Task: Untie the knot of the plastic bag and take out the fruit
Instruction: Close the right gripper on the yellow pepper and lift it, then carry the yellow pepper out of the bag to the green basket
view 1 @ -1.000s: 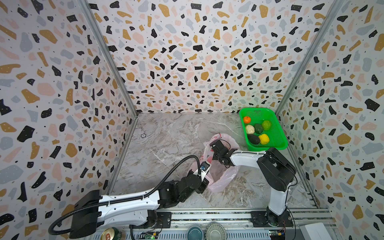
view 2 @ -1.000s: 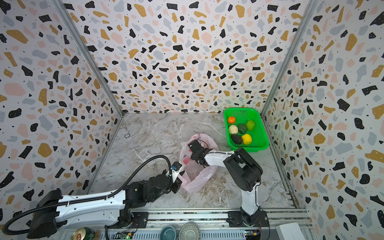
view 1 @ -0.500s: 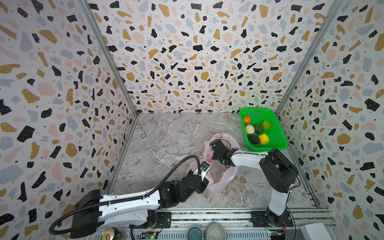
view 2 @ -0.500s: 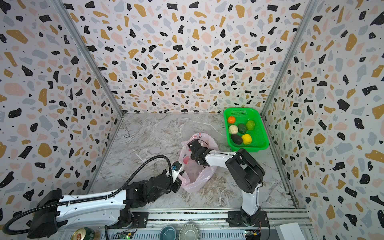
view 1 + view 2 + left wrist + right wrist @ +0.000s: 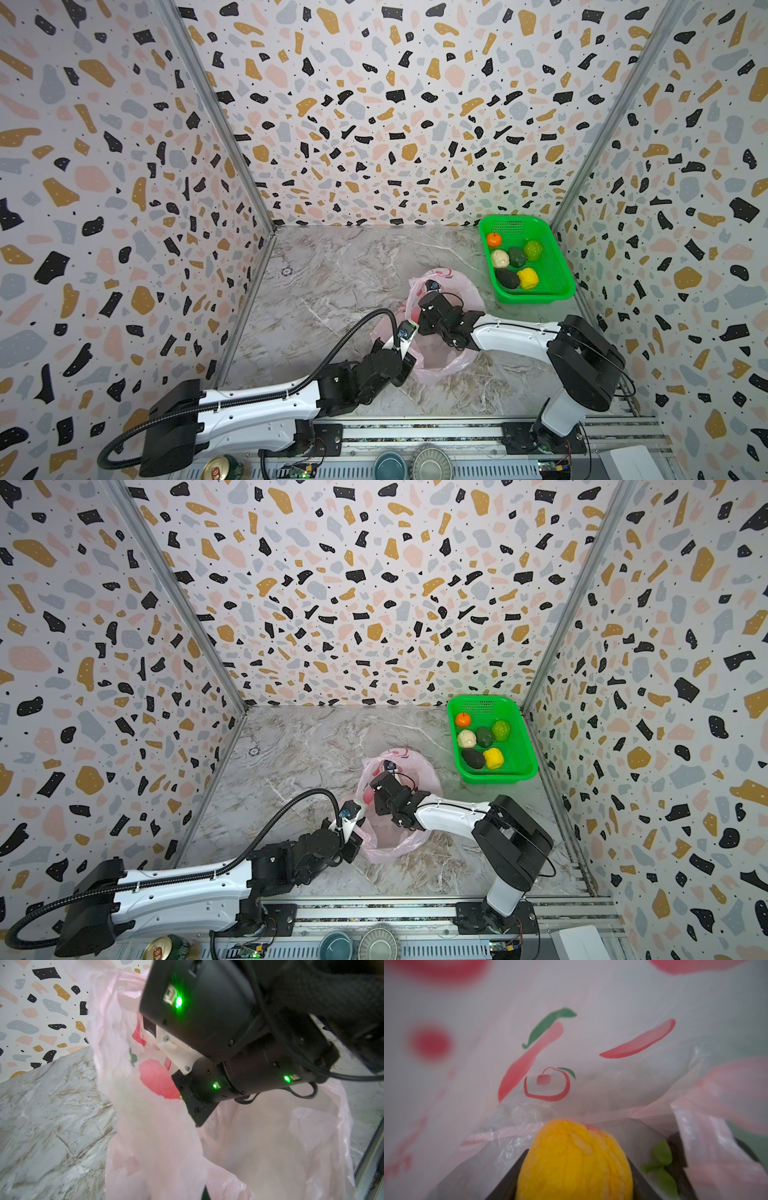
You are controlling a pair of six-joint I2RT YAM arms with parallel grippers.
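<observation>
The pink plastic bag [image 5: 451, 363] [image 5: 395, 848] lies crumpled at mid-table with its mouth held open. The knot does not show. My left gripper [image 5: 409, 359] is shut on the bag's near edge; in the left wrist view the pink film [image 5: 158, 1147] covers its jaws. My right gripper [image 5: 577, 1157] reaches down inside the bag and is shut on a yellow-orange fruit [image 5: 575, 1147], with a black finger on each side. Some green leaves [image 5: 662, 1159] lie beside it. In both top views the right gripper's fingers are hidden in the bag.
A green basket [image 5: 559, 266] [image 5: 527, 746] at the back right holds several fruit. The patterned walls close in on three sides. A can [image 5: 220, 469] and two bowls [image 5: 390, 465] sit by the front rail.
The right arm's elbow has swung well to the right and toward the front. The left gripper stays where it was at the bag; the right one has shifted and tilted inside it.
</observation>
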